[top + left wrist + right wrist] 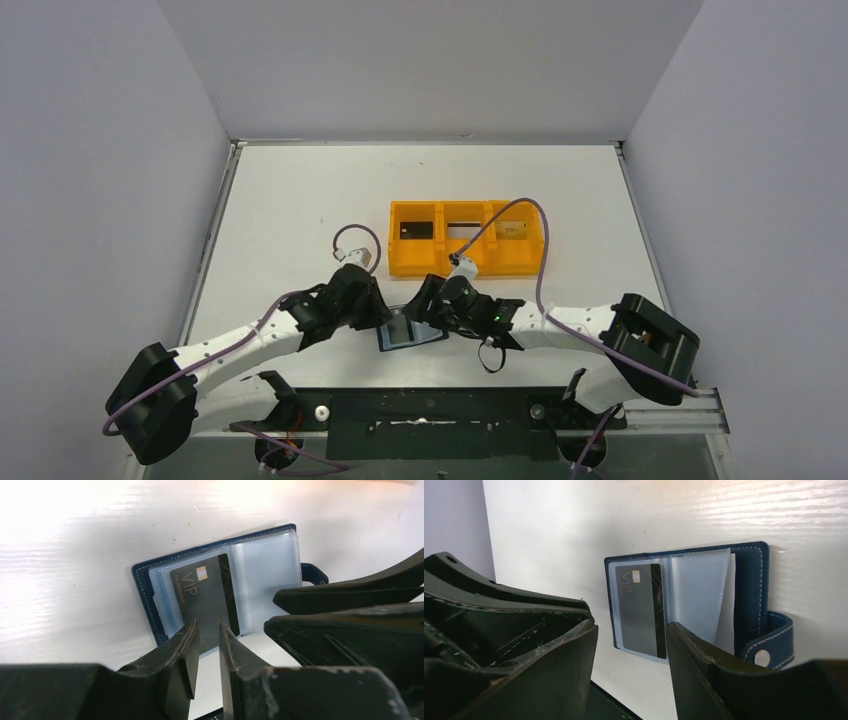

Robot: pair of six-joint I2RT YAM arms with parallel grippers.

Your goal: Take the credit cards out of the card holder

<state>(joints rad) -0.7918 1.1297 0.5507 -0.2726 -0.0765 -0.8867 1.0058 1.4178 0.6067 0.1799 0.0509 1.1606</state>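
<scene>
The card holder (412, 333) lies open and flat on the table, with a navy cover (145, 590) and clear plastic sleeves. A black "VIP" credit card (205, 595) sits in its left sleeve and also shows in the right wrist view (639, 610). The other sleeves (696, 595) look empty. My left gripper (207, 630) is low at the card's near end, its jaws a narrow gap apart and holding nothing. My right gripper (631, 627) is half open and empty. Its right finger (704, 660) hangs over the holder's (749, 580) middle fold. Both grippers (378, 310) (428, 300) flank the holder.
An orange three-compartment tray (470, 262) stands just behind the holder. It has a dark card (415, 229), a pale one (460, 228) and a beige one (512, 230) inside. The holder's snap tab (769, 640) sticks out on its right. The black front rail (430, 410) is close below.
</scene>
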